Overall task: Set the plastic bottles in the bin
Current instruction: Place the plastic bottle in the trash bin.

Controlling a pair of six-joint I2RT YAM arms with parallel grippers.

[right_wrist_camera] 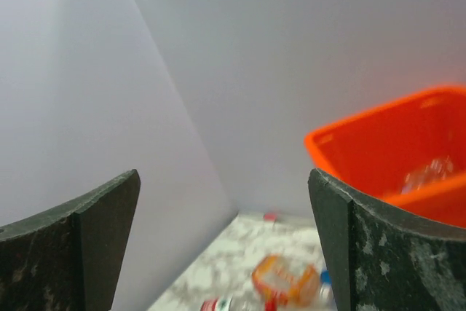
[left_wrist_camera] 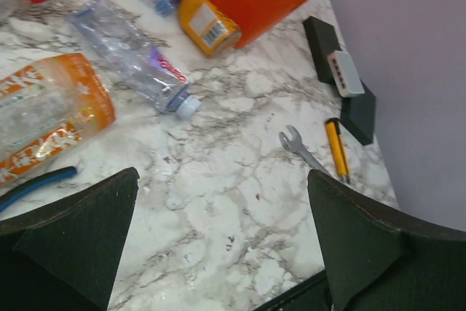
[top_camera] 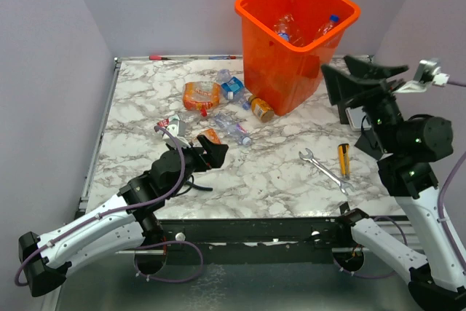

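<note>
- The bin [top_camera: 280, 78] stands upright at the far right of the desk [top_camera: 277, 172]. At least two bottles [top_camera: 285, 28] lie inside. It is rigid and open-topped, so it makes a wide target for a drop.
- The right pincer [top_camera: 342, 71] is raised just beside the bin's near right wall. Its jaws are wide apart with nothing between them.
- The left pincer [top_camera: 207, 152] is held well above the desk at the near edge of the bottle cluster. Its jaws are wide apart and empty.
- The orange-labelled bottle [left_wrist_camera: 51, 121] is the largest loose one. It is crushed and lies on its side just ahead and left of the left pincer. I judge it very light, with soft walls that give and a slick film label. Grip it across the flattened body.
- The clear bottle [left_wrist_camera: 135, 60] has a white cap and lies on its side beyond. It is thin, crinkled and likely to roll, so take it mid-body across its width.
- The small orange bottle [left_wrist_camera: 206, 25] lies at the bin's foot, though contact cannot be confirmed. It is uncrushed and looks stiffer. The bin wall crowds any approach.
- The wrench [left_wrist_camera: 298, 147] and the yellow-handled tool [left_wrist_camera: 336, 147] lie well to the right and are not for the bin.
</note>
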